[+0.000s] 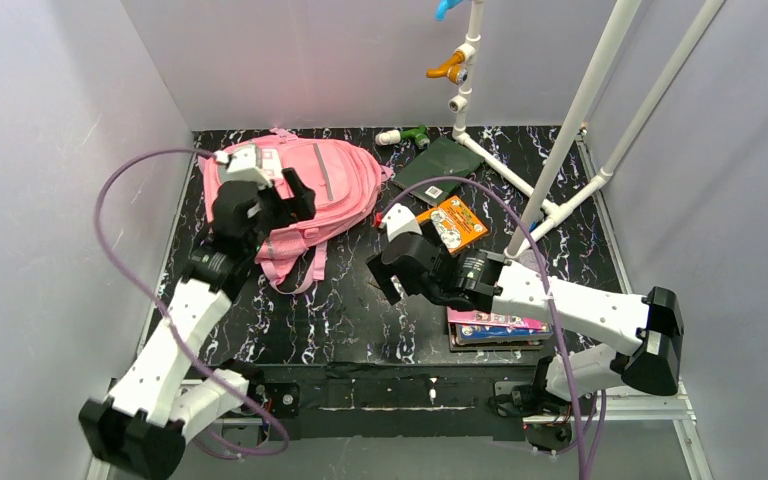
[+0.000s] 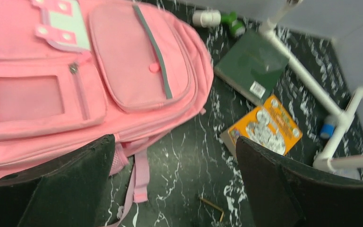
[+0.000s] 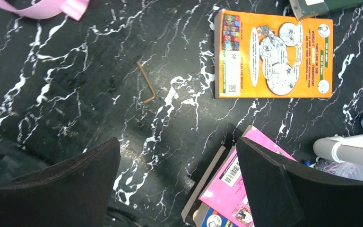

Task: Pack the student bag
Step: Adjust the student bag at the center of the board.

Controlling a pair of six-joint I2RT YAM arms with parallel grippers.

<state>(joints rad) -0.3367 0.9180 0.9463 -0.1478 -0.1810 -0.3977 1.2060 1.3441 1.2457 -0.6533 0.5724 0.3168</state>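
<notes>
The soft bright-pink fabric backpack with grey stripes (image 1: 335,180) lay flat on the far left part of the black table with white marble lines (image 1: 350,320), its front side up. The left pincer (image 2: 174,156) hung over the bag's near edge, its two black fingers wide apart and holding nothing. The right pincer (image 3: 177,156) hung over bare table, also wide apart and empty, just beside a pile of books with a pink cover on top (image 3: 227,184). An orange picture book (image 1: 457,224) lay to the right of the bag, close to a dark green book (image 1: 438,165). A small bent brown stick (image 3: 146,85), maybe a little metal key, lay on the table.
</notes>
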